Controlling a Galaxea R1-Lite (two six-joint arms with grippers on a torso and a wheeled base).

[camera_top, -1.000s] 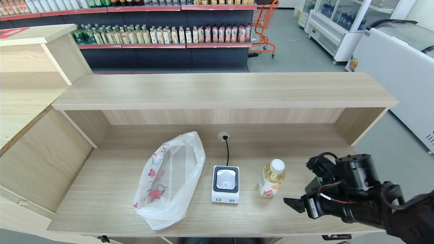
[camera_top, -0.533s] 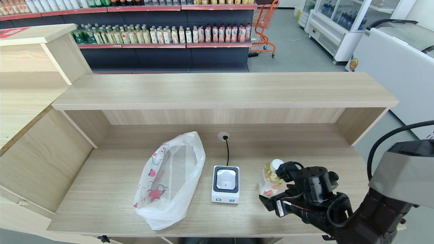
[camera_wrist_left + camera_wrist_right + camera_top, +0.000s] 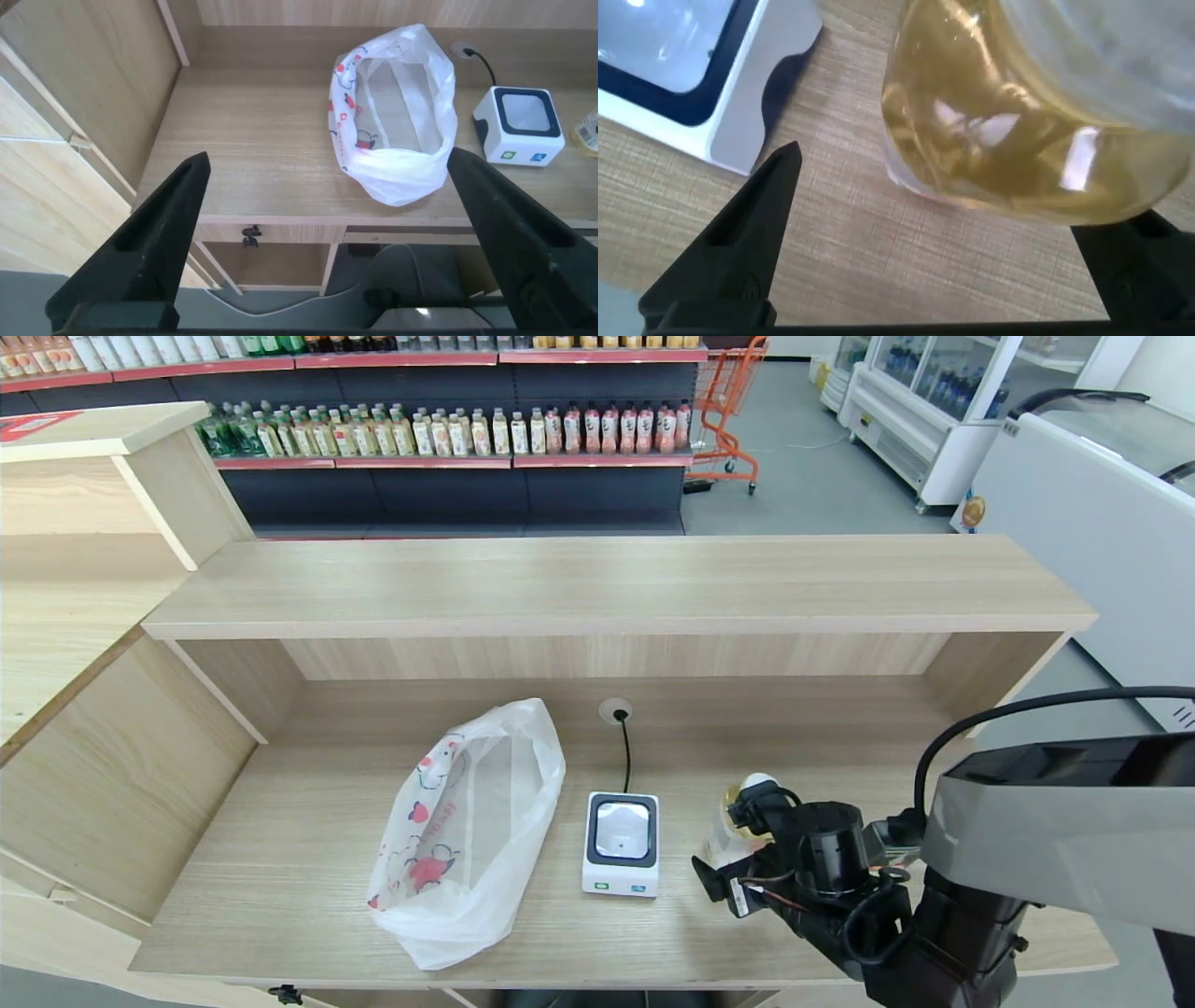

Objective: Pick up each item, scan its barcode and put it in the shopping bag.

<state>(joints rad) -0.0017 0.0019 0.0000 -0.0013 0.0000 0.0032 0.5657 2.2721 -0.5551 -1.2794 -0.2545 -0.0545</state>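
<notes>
A clear bottle [image 3: 735,825] of yellow drink with a white cap stands upright on the counter, right of the scanner [image 3: 621,843]. My right gripper [image 3: 726,859] is down at the bottle, open, and covers part of it. In the right wrist view the bottle [image 3: 1018,112] sits between the two spread fingers [image 3: 738,252], with a gap on the scanner's side. The white plastic shopping bag [image 3: 467,831] with red cartoon prints lies open to the left of the scanner. My left gripper [image 3: 329,161] is held open back in front of the counter, holding nothing.
The scanner's black cable [image 3: 625,747] runs back to a hole in the counter. A raised wooden shelf [image 3: 616,583] spans the back, and side walls close in the work surface [image 3: 280,859]. Bare counter lies left of the bag and in front of the scanner.
My right arm has swung left from the counter's right end, and its open gripper has come up to the bottle. The bottle, scanner and bag have stayed put.
</notes>
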